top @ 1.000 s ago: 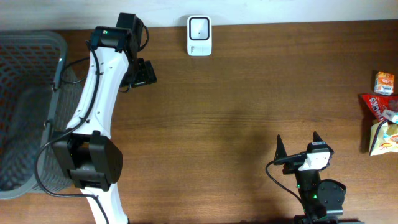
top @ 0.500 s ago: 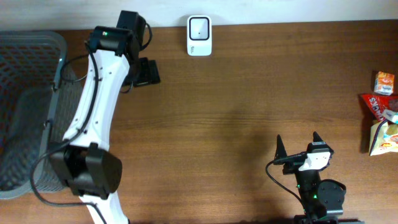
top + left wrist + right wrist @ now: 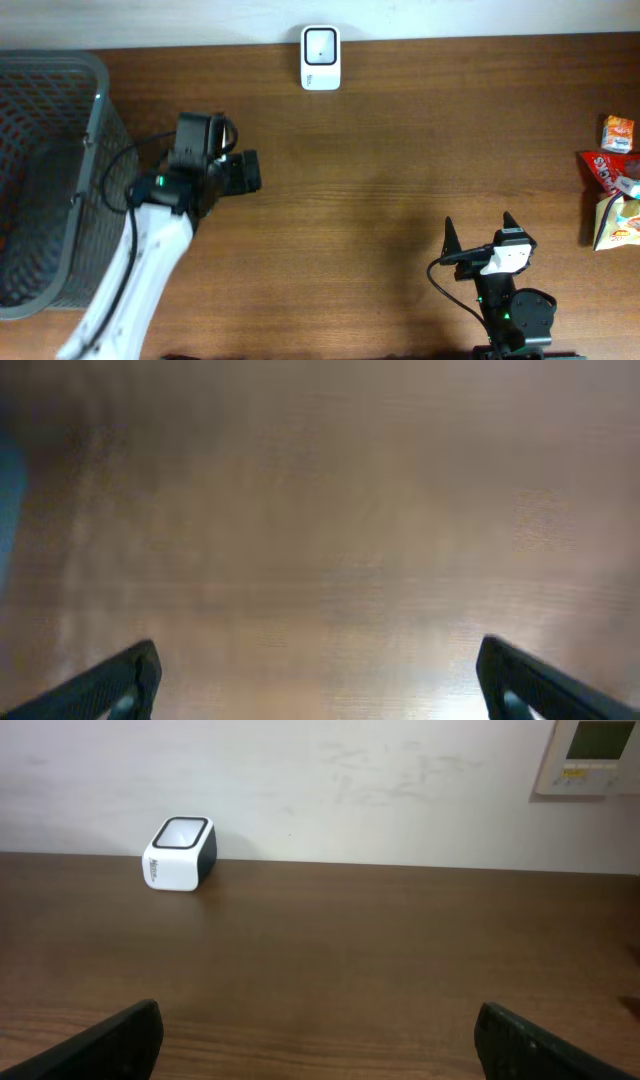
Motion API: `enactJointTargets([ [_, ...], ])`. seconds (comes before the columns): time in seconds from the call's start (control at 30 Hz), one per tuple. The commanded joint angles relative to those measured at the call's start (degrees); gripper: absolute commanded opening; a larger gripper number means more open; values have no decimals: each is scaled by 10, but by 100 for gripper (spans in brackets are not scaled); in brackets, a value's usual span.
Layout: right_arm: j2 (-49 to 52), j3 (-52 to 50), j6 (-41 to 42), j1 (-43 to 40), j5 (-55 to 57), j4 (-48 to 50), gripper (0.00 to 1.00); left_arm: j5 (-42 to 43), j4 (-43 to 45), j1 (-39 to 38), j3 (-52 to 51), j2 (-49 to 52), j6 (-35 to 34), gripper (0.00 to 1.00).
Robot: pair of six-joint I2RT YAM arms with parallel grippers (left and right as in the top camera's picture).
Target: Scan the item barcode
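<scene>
A grey mesh basket (image 3: 95, 120) is seen at the left edge of the table (image 3: 380, 150). Just right of it, the left gripper (image 3: 250, 172) is held over bare wood, its 2 fingers spread wide with nothing between them. The white scanner (image 3: 320, 58) is set at the far edge, mid-table. At the near edge, the right gripper (image 3: 479, 225) is likewise spread and empty. 1 carton (image 3: 618, 132), a red packet (image 3: 604, 168) and a yellow packet (image 3: 616, 222) are left at the right edge, well apart from both grippers.
</scene>
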Motion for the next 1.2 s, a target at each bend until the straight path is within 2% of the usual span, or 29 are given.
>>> enactJointTargets([
  [0.0,-4,-5,1,-3,1,-1,99,28,83,2,-120,-111,29,99],
  [0.07,-4,-5,1,-3,1,-1,98,62,184,2,-225,-194,64,99],
  [0.17,-4,-5,1,-3,1,-1,98,83,314,2,-373,-338,79,99],
  [0.27,-4,-5,1,-3,1,-1,99,81,336,2,-459,-483,79,99],
  [0.33,-4,-5,1,-3,1,-1,98,81,335,2,-483,-535,79,99],
  [0.5,-4,-5,1,-3,1,-1,98,81,330,6,-511,-595,79,99],
  [0.77,-4,-5,1,-3,1,-1,99,126,341,64,-573,-699,77,99],
  [0.87,-4,-5,1,-3,1,-1,99,126,395,71,-614,-750,77,99],
  [0.93,-4,-5,1,-3,1,-1,98,126,401,76,-628,-775,77,99],
  [1.17,-4,-5,1,-3,1,-1,98,126,430,119,-628,-780,77,99],
])
